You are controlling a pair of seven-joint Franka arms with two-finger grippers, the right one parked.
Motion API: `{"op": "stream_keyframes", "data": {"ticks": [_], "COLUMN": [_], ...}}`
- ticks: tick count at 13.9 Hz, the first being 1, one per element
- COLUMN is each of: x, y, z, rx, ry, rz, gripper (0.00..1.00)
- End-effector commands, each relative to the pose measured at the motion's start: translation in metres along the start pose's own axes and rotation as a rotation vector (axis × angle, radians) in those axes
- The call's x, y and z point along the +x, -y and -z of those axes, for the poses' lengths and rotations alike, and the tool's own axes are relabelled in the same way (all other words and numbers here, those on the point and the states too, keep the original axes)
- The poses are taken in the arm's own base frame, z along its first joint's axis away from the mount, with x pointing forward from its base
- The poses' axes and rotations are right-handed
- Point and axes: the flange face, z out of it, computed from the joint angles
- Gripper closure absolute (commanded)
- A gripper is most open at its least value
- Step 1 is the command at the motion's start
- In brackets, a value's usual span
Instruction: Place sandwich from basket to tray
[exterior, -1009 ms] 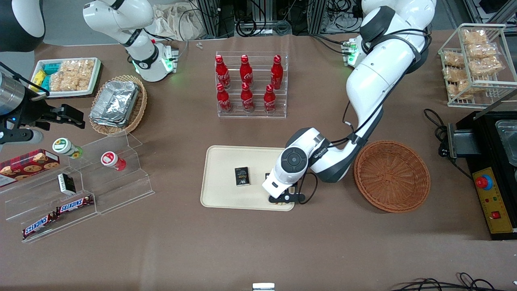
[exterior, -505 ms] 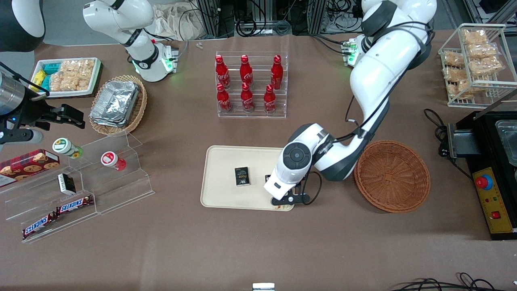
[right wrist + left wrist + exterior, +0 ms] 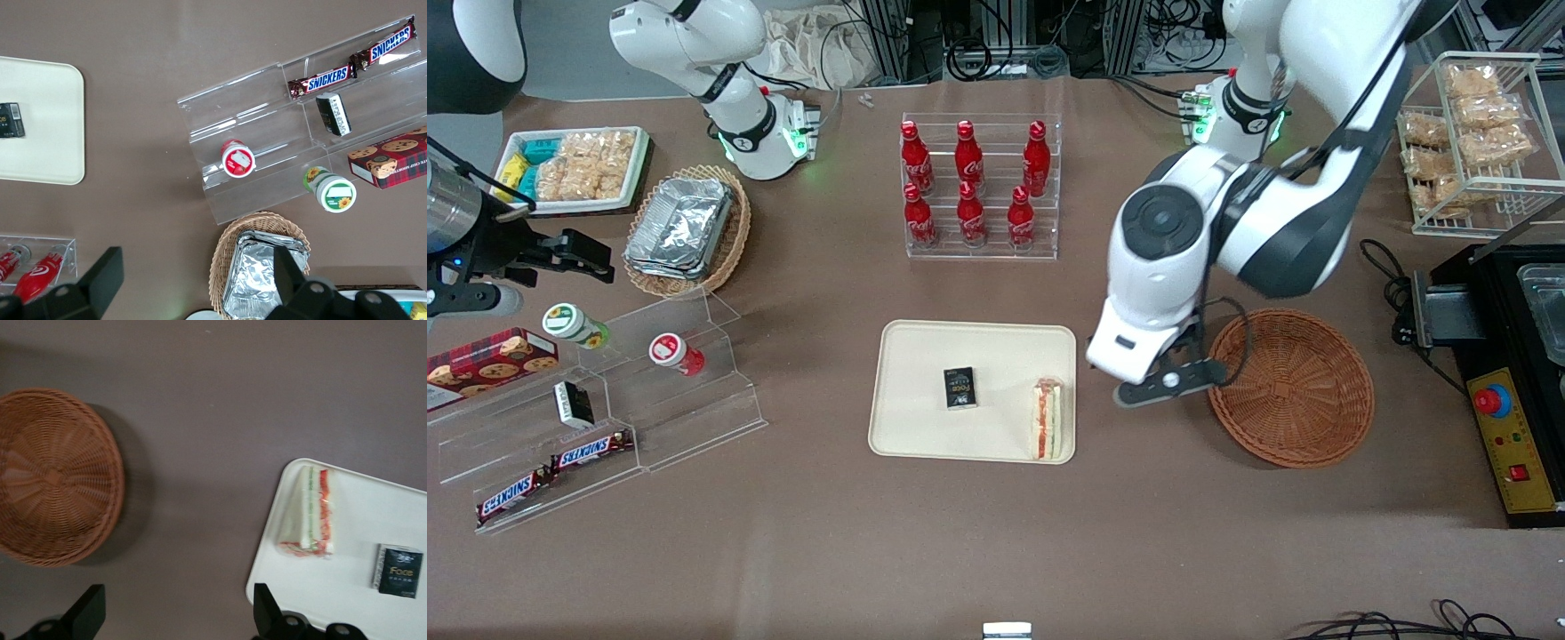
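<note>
Two fingers (image 3: 87, 613) of the claw (image 3: 175, 613) stand wide apart, nothing between them, touching nothing. Claw (image 3: 1169, 382) hangs above bare brown surface (image 3: 960, 533), in the gap between tray (image 3: 925, 356) and basket (image 3: 1289, 387), just beside the basket rim.

Sandwich (image 3: 1047, 419) lies on the tray, clear of the claw, tucked along the tray's edge toward the working arm's end, at the corner nearer the front camera. Wrist view: sandwich (image 3: 308, 512) flat on its side, red and pale green filling layers showing along the cut edge, close to the tray (image 3: 347, 587) rim. Small black box (image 3: 959, 388) sits on the same tray, apart from the sandwich, toward the parked arm's end.

Basket (image 3: 53, 493) holds nothing visible, woven bottom fully exposed. Claw sits between it and the sandwich, closer to the basket.
</note>
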Motion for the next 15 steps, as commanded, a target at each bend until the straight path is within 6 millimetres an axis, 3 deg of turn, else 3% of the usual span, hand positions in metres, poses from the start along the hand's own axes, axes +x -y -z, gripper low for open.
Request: {"op": "stream_keyframes", "data": {"ticks": [1,4,7,11,12,15], "x": [-0.024,-0.015,0.014,0.054,0.062,0.081], "y": [0.024,0.065,0.140,0.211,0.219,0.234], "z": [0.029,0.054,0.048,0.040,0.046,0.030], "rx": [0.007,-0.040,-0.020,-0.081,-0.095,-0.101], "ry": [-0.025,0.009,0.070,0.095,0.090,0.116], "rz": [0.007,-0.078,-0.275,-0.371,-0.406,-0.375], "gripper": [0.00,0.00,0.00,0.00,0.00,0.00]}}
